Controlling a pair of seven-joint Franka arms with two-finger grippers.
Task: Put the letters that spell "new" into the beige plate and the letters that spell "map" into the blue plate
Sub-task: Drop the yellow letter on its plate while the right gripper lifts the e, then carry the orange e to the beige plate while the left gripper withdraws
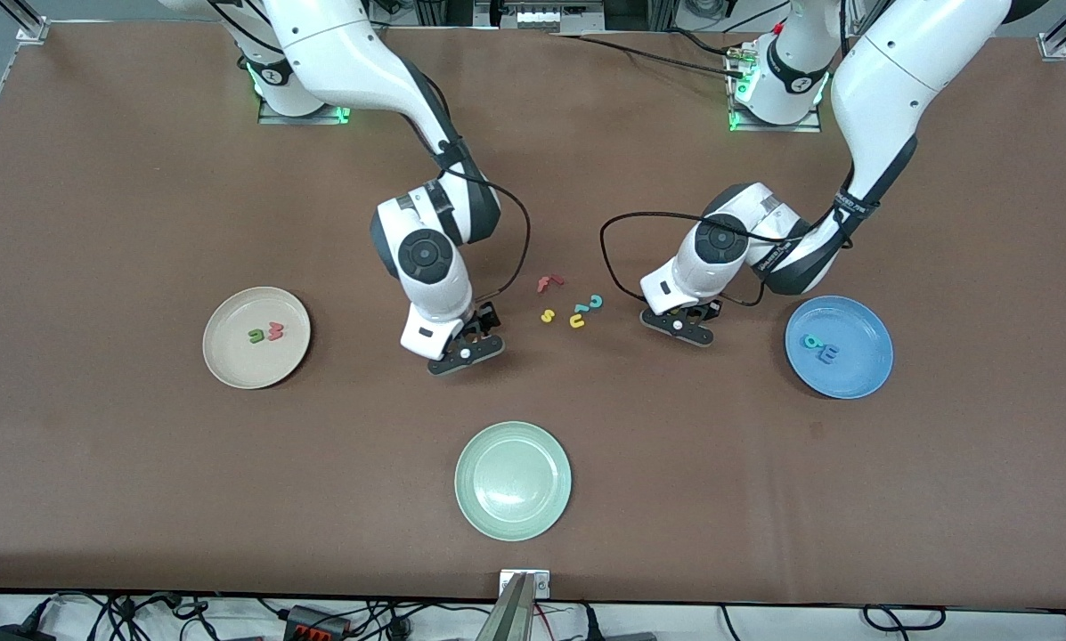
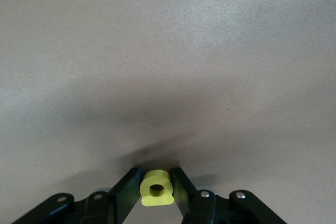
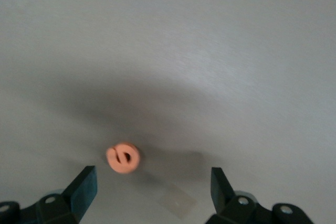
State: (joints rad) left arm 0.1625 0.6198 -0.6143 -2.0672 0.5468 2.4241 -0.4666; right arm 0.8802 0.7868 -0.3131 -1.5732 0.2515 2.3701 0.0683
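My left gripper (image 2: 156, 174) is shut on the yellow p (image 2: 156, 188), low over the table between the loose letters and the blue plate (image 1: 858, 378); from the front this gripper (image 1: 678, 328) hides the p. The teal a (image 1: 811, 341) and blue m (image 1: 828, 354) lie in the blue plate. My right gripper (image 3: 153, 184) stands open just above the table, with the orange e (image 3: 123, 158) lying flat near one finger (image 3: 84, 184), below the gap. The right gripper (image 1: 466, 349) hides the e from the front. The green n (image 1: 255, 336) and pink-red w (image 1: 274, 330) lie in the beige plate (image 1: 239, 365).
Between the two grippers lie loose letters: a red f (image 1: 549, 283), a yellow s (image 1: 547, 315), a yellow u (image 1: 577, 320) and a teal c (image 1: 596, 302). A pale mint-green plate (image 1: 513, 481) sits nearer the front camera, mid-table. A small pale patch (image 3: 177, 201) marks the table between the right fingers.
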